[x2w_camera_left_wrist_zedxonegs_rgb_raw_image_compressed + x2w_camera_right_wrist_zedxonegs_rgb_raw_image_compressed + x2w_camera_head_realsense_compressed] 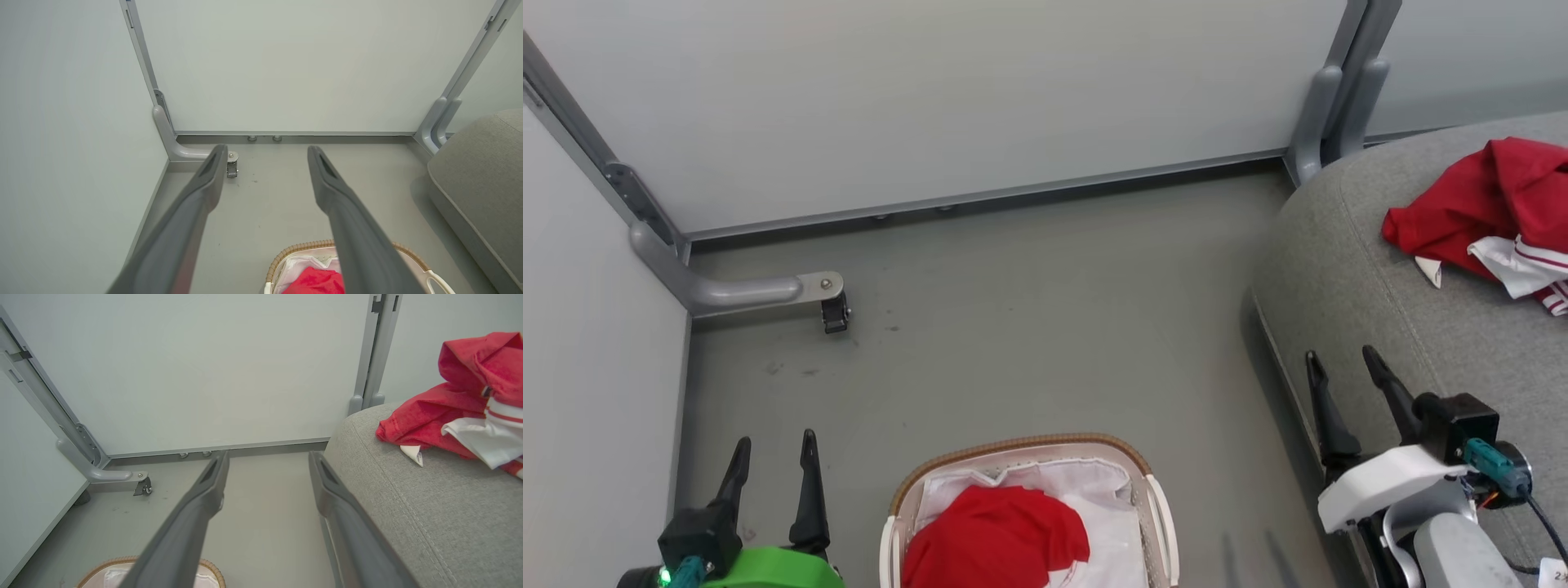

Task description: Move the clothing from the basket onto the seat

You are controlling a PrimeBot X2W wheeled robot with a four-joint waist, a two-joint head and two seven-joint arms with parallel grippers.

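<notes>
The white basket [894,510] with a brown rim stands on the floor at the bottom middle of the head view, and a red garment [996,535] lies in it on a white liner cloth. More red-and-white clothing [1494,216] lies crumpled on the grey seat [1347,269] at the right. My left gripper [772,445] is open and empty, left of the basket. My right gripper [1342,359] is open and empty at the seat's front edge. The left wrist view has the basket [302,247] and red garment [316,281] low down; the right wrist view has the clothing [453,412] on the seat [408,498].
Pale partition walls close off the back and left. Grey metal feet stand at the wall corners, one with a small castor [835,314] on the left. Grey floor [1045,327] lies open between the basket, the walls and the seat.
</notes>
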